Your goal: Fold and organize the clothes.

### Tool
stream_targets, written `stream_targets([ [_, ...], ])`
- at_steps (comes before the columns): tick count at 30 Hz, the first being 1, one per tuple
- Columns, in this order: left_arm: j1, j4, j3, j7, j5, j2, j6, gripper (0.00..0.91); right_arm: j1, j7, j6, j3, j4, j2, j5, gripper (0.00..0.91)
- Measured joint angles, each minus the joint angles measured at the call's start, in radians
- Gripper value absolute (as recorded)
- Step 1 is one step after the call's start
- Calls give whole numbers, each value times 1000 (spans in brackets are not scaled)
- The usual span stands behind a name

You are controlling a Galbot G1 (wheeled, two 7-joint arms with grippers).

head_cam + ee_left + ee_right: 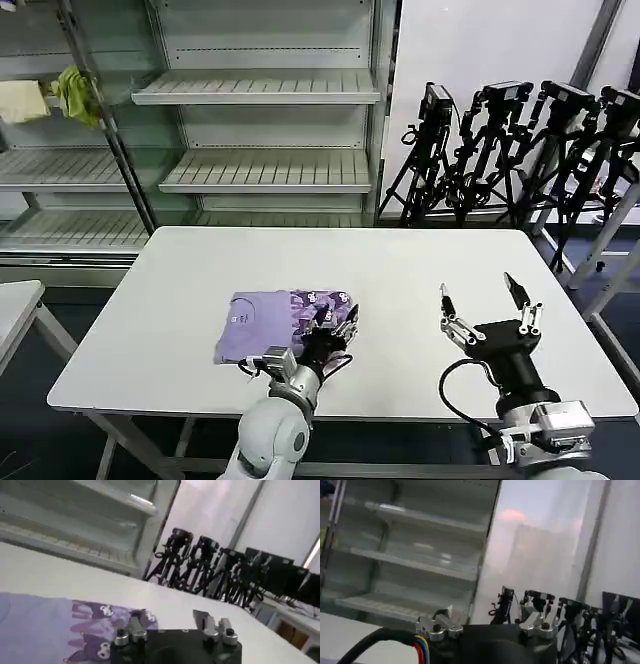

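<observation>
The clothes are one lavender T-shirt (pixel 270 322), folded into a compact rectangle near the white table's (pixel 400 260) front edge, with its dark purple print facing up on its right half. My left gripper (pixel 336 322) is open at the shirt's right edge. In the left wrist view one of its fingers (pixel 136 624) hovers above the printed fabric (pixel 45 627), and bare table shows between the jaws of the left gripper (pixel 170 621). My right gripper (pixel 487 300) hovers open over bare table to the right of the shirt, holding nothing; the right gripper (pixel 487 616) faces the shelves.
Empty metal shelves (pixel 260 90) stand behind the table. A yellow-green cloth (pixel 75 93) and a pale cream cloth (pixel 22 100) hang at the far left. Camera tripods (pixel 520 150) crowd the back right. A second small table (pixel 15 300) stands at the left.
</observation>
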Motion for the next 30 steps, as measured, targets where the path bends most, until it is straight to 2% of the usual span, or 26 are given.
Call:
stream_targets([
  [5, 17, -69, -26, -1, 8, 15, 0, 907, 24, -3, -16, -28, 0, 16, 32, 907],
  [12, 53, -171, -108, -1, 26, 59, 1, 907, 98, 12, -33, -120, -18, 62, 149, 907],
  [22, 133, -272, -214, 1, 52, 69, -10, 907, 216, 65, -47, -261, -297, 173, 330, 907],
  [30, 174, -308, -255, 4, 67, 65, -18, 907, 276, 94, -47, -337, -472, 267, 392, 907],
])
